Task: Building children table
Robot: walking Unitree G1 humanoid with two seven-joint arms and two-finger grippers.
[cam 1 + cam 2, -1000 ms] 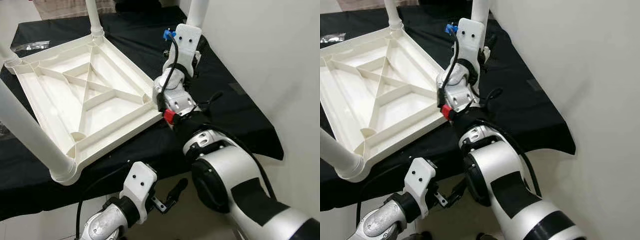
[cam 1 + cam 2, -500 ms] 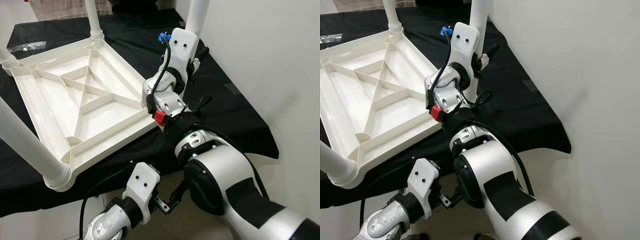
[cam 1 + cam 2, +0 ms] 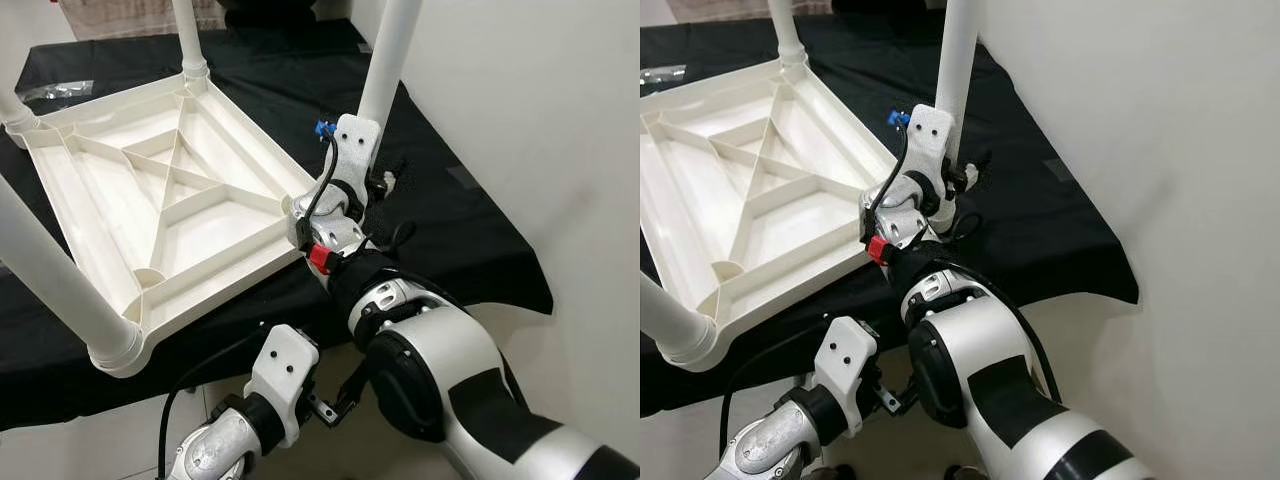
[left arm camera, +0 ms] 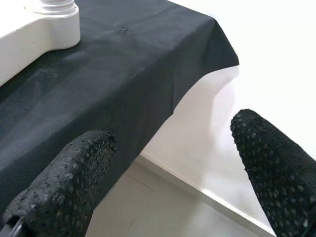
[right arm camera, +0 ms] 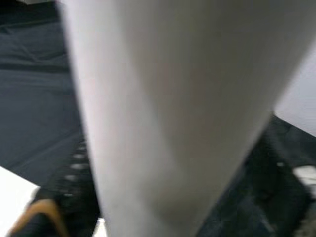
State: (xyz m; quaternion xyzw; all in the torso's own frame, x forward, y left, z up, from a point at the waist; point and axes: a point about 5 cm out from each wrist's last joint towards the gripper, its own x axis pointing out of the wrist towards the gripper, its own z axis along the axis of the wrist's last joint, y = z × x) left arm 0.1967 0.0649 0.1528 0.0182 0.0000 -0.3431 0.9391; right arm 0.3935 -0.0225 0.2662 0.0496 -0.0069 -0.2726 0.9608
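Four white legs belong to the tabletop (image 3: 160,200), which lies upside down on a black cloth (image 3: 440,230), its ribbed underside facing up. One leg stands in the far corner (image 3: 188,40), one in the left corner (image 3: 12,110), and one in the near corner (image 3: 60,290), leaning toward the camera. The fourth leg (image 3: 388,60) rises beside the right corner of the tabletop, close to the white wall (image 3: 540,120).

The right gripper (image 3: 372,172) sits partway up this fourth leg, well above the corner socket. In the right wrist view the leg (image 5: 163,108) is a blurred pale column just ahead of the camera, with a dark finger (image 5: 69,182) beside it; the gripper looks pinched around the leg, though the contact itself is too blurred to see clearly. A blue connector (image 3: 322,128) and a red part (image 3: 319,258) show on the right arm.

The left gripper (image 3: 345,385) is above table height, in front of the front edge of the cloth and apart from the table. In the left wrist view its two black dotted fingers (image 4: 64,182) are spread wide with nothing between them; past them are the cloth's corner (image 4: 148,69), the pale floor, and the right corner socket (image 4: 52,19) of the tabletop.

A clear plastic bag (image 3: 60,92) lies on the cloth at the far left.
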